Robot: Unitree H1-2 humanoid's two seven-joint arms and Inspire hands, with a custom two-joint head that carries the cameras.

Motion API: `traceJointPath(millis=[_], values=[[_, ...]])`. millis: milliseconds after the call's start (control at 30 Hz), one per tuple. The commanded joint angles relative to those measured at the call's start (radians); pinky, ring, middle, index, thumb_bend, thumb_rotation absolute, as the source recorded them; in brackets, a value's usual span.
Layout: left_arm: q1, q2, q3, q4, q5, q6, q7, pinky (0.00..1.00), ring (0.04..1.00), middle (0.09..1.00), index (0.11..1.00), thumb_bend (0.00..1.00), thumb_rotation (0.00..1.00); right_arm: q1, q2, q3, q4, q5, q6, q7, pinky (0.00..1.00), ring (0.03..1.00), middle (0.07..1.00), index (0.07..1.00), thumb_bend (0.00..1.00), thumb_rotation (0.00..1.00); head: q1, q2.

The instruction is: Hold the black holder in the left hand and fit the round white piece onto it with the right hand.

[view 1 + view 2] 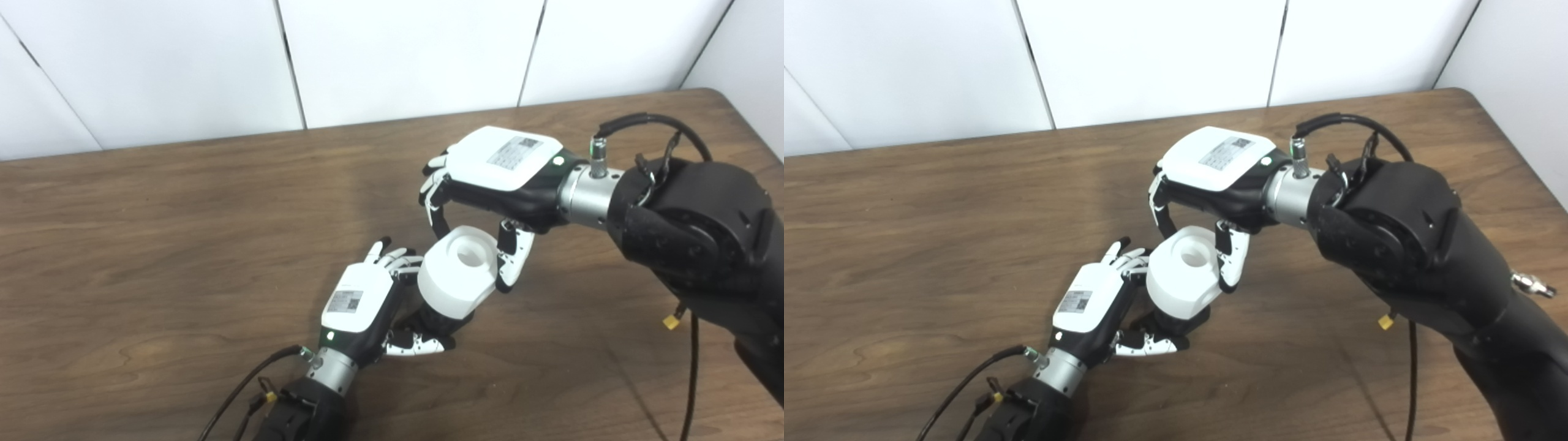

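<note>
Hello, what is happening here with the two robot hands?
The left hand holds a black holder above the wooden table. The right hand grips the round white piece from above, between fingers and thumb, and the piece sits on top of the holder. How fully it is seated cannot be seen.

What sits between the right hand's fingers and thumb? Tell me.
The round white plastic piece, in both eye views, above the black holder in the left hand.

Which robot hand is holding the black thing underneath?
The left hand, low by the table, cups the black holder. The right hand grips the round white piece from above.
</note>
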Motion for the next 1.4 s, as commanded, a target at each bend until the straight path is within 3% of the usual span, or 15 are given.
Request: traceJointPath(millis=[0, 333, 533, 800, 1367], values=[[-0.004, 0.002, 0.007, -0.01, 0.029, 0.027, -0.002, 1.0, 0.869, 0.788, 0.488, 0.51, 0.06, -0.019, 0.003, -0.027, -0.031, -0.024, 0.03, 0.104, 0.94, 0.92, 0.805, 0.482, 0.52, 0.14, -0.001, 0.001], [-0.001, -0.001, 0.009, -0.018, 0.029, 0.049, -0.007, 1.0, 0.869, 0.788, 0.488, 0.51, 0.05, 0.0, -0.001, -0.034, -0.038, -0.029, 0.03, 0.104, 0.96, 0.933, 0.815, 0.481, 0.52, 0.13, -0.004, 0.004], [-0.003, -0.001, 0.009, -0.014, 0.015, 0.051, -0.002, 1.0, 0.866, 0.787, 0.487, 0.51, 0.05, -0.001, -0.011, -0.001, -0.031, -0.038, 0.03, 0.104, 0.94, 0.921, 0.813, 0.481, 0.52, 0.14, -0.007, 0.006], [-0.004, -0.004, 0.008, -0.012, 0.009, 0.051, 0.0, 0.98, 0.861, 0.788, 0.487, 0.51, 0.05, 0.035, 0.027, 0.011, -0.022, -0.083, 0.03, 0.104, 0.94, 0.918, 0.801, 0.48, 0.52, 0.14, -0.004, 0.008], [-0.002, -0.016, 0.001, -0.023, 0.008, 0.06, -0.011, 0.98, 0.862, 0.79, 0.487, 0.51, 0.05, 0.059, 0.052, 0.02, 0.011, -0.117, 0.03, 0.104, 0.95, 0.916, 0.807, 0.481, 0.52, 0.14, 0.006, 0.018]])
